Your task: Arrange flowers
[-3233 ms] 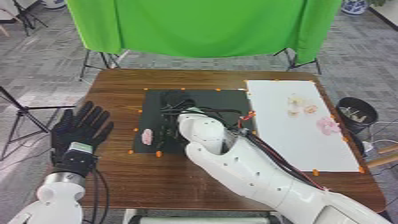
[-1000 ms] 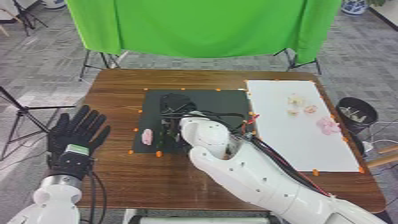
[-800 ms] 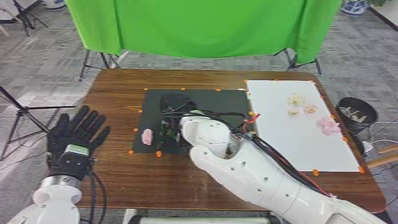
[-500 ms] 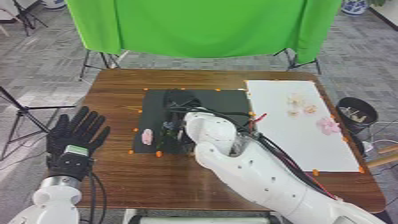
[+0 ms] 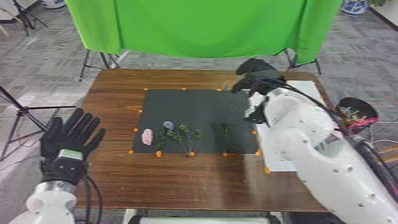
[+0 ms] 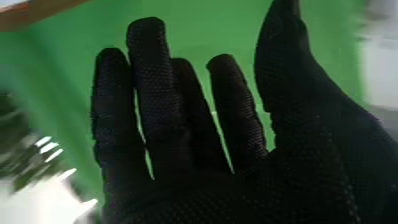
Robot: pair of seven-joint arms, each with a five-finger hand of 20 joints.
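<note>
My right hand [image 5: 259, 75] is above the table's back right, near the top of the white board [image 5: 302, 78]. In the right wrist view the right hand [image 6: 191, 145] has its fingers straight, with nothing held. On the dark mat [image 5: 191, 102] lie a pink flower [image 5: 147, 136], a bluish-grey flower [image 5: 169, 125], green leafy stems [image 5: 184, 135] and a thin dark stem [image 5: 226, 137]. Open, my left hand [image 5: 69, 139] is over the table's left edge. The right arm covers most of the board.
A black bin [image 5: 353, 105] stands off the table's right edge, with pink and green bits showing at it. Orange markers line the mat. A green cloth [image 5: 204, 30] hangs behind the table.
My right hand has moved from over the mat to the back right, uncovering the stems and bluish-grey flower. Its arm now covers much of the board. The left hand has shifted slightly.
</note>
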